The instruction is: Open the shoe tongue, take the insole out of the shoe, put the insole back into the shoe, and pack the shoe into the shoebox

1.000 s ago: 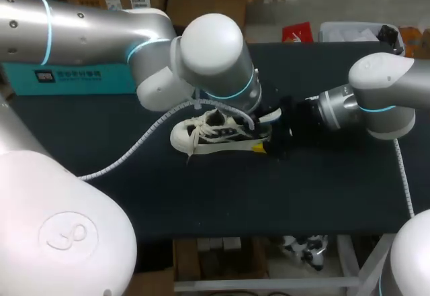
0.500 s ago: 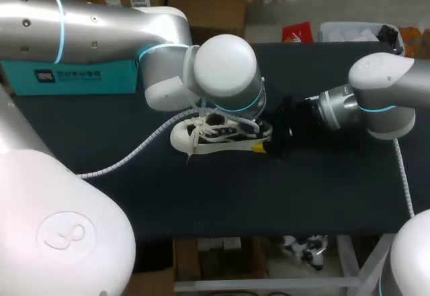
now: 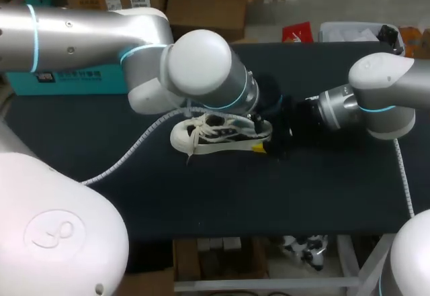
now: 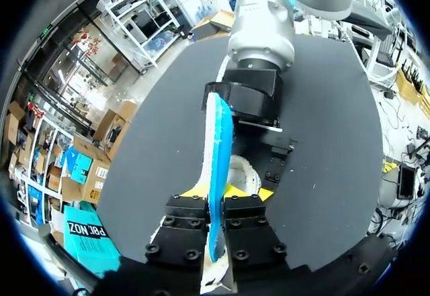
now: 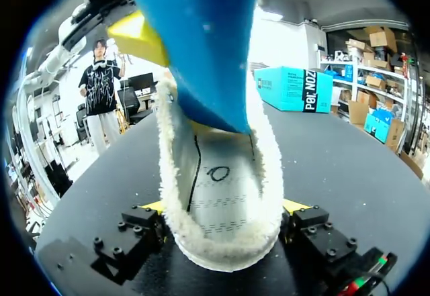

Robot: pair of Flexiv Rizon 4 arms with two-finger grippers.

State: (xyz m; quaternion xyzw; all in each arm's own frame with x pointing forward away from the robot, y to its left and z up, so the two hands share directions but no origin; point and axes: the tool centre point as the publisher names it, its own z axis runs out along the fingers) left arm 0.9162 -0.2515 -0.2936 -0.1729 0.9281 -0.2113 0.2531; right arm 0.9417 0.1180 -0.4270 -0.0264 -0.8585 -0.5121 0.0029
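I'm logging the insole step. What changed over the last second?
The left arm swung toward the right arm over the shoe, then back left, the left pincer shut on the insole. The shoe, the right arm and the right pincer gripping the shoe stayed put.

Silver arms (image 3: 80, 31), white joint caps (image 3: 201, 61), cyan rings (image 3: 33, 34), coiled cable (image 3: 124, 154), black left gripper (image 4: 216, 199).

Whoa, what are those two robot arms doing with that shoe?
The right gripper grips the white shoe by its heel, keeping it steady on the table. The left gripper pinches a blue insole and holds it on edge right over the shoe's opening. The teal shoebox sits at the table's far left, and the shoe is not packed in it yet.
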